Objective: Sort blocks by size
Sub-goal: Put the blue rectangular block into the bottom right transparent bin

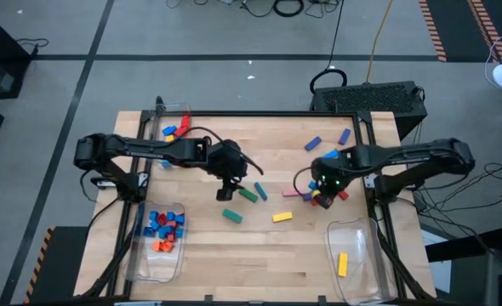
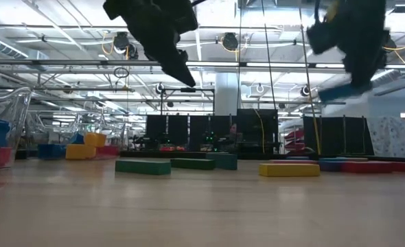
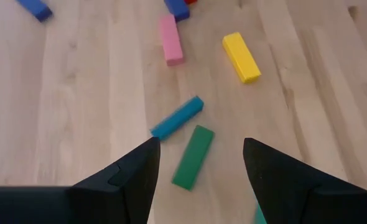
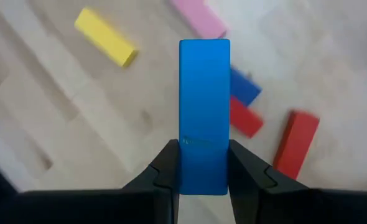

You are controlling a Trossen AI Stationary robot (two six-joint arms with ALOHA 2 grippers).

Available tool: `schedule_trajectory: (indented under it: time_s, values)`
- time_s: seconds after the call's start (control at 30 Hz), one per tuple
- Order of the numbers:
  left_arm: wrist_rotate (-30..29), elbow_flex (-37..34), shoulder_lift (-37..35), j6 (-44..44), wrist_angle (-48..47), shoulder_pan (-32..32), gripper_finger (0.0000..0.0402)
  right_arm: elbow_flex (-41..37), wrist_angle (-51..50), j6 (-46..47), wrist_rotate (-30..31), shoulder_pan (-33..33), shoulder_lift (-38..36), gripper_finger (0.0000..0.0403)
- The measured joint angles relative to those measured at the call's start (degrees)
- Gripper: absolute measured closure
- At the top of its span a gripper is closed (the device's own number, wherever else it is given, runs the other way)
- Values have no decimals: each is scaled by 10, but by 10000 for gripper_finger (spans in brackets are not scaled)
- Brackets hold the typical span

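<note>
Loose blocks lie flat on the wooden table (image 1: 268, 246). Two green bars (image 1: 249, 194) (image 1: 232, 216) and a yellow one (image 1: 282, 218) are in the middle. Blue ones (image 1: 313, 144) lie farther back, and pink and red ones (image 4: 295, 143) on the right. My left gripper (image 3: 199, 168) hangs open above a green bar (image 3: 193, 155) and a blue bar (image 3: 177, 118), touching neither. My right gripper (image 1: 323, 197), right of centre, is shut on a long blue bar (image 4: 203, 93) held above the table. My right gripper pinches the blue bar's two long sides (image 4: 203, 165) between its two fingers, near one end of the bar. The fingers come from above, pointing steeply down, and lie across the bar. The bar (image 2: 336, 92) is lifted clear of the table, nearly level.
A clear bin (image 1: 162, 246) at the near left holds several small blue, red and orange blocks. Another bin (image 1: 176, 127) at the far left holds a few blocks. A clear bin (image 1: 353, 255) at the near right holds one yellow bar. A raised frame edges the table.
</note>
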Motion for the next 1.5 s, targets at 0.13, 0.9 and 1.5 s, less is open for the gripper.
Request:
schedule_trajectory:
  time_s: [0.13, 0.9, 1.5]
  values:
    - [-3, 0, 17, 49, 8, -1, 172, 51, -44, 49, -9, 61, 0, 330]
    - [-5, 12, 156, 137, 112, -6, 172, 93, -26, 436, -73, 396, 8, 330]
    - [0, 64, 269, 167, 116, 9, 172, 93, -10, 532, -103, 483, 97, 150]
